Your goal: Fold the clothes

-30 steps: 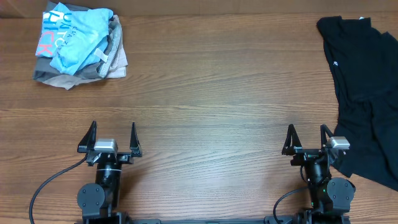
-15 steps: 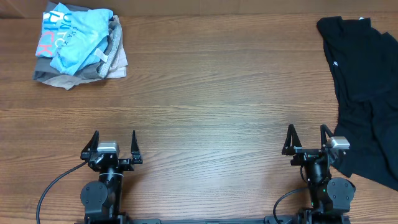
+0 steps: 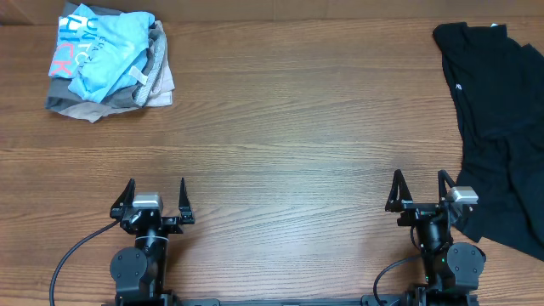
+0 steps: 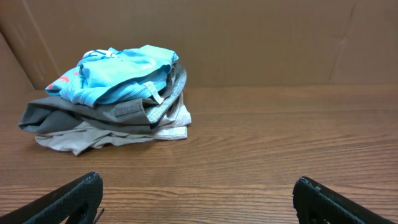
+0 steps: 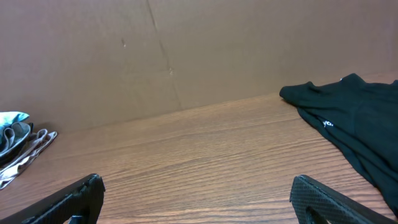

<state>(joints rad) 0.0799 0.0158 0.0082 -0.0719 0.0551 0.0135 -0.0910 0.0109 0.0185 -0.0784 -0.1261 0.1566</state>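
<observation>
1. Pile of clothes (image 3: 106, 64), upper left of the overhead frame, well apart from both my arms. On top is a light blue T-shirt (image 3: 106, 51) with red and white lettering, rumpled rather than flat. Grey and beige pieces (image 3: 85, 106) lie under it. In the left wrist view the pile sits at centre-left.

2. Left jaws, lower left. They stand wide apart, hold nothing, and point up the frame toward the pile.

3. Counter (image 3: 289, 127), brown wood grain. The whole middle band is bare, and I judge it the best ground for spreading a garment.

4. Right jaws, lower right. They are likewise spread wide and hold nothing.

5. Black garment (image 3: 501, 127), along the right edge from top to lower right. It lies loose and creased, its lower part just beside my right arm.

Handling note, my judgement: no fold is begun, and the first grasp is the step in hand. The black garment is nearest, so I would take it first.
- Pinch it at its near edge with the right jaws, catching cloth only and not scraping the counter.
- Draw it left onto the bare middle.
- Bring the left jaws in for a second corner.
- Pull it flat before any fold, because creases folded in will spoil the stack.
</observation>
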